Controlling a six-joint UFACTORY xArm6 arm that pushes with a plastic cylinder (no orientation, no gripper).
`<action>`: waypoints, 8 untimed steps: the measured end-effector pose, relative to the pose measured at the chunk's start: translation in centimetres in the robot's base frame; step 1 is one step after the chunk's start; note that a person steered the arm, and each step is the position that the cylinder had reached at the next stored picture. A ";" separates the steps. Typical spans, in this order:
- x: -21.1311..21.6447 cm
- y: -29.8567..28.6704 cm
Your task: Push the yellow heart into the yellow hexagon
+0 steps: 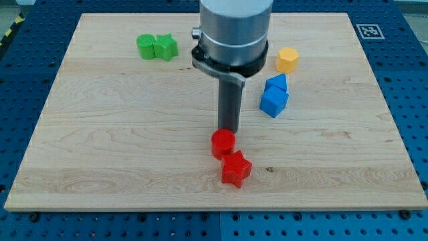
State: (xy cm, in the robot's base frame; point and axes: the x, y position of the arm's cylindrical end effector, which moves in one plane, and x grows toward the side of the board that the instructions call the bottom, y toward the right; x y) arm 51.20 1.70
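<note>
While my tip touches red cylinder (top edge), yellow hexagon well apart.

On the board, my tip stands near the middle, just behind the red cylinder; whether they touch cannot be told. The red star sits touching that cylinder, nearer and slightly right. Far left, the green cylinder and green star lie side by side, touching. Far right is the yellow hexagon, with two blue blocks pressed together just in front of it.
</note>
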 end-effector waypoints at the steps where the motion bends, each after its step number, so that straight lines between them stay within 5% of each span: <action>1: 1.9 0.0; 2: -0.1 -0.1; 5: -20.8 -0.3; 8: -25.8 -0.3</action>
State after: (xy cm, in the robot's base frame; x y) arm 25.38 1.42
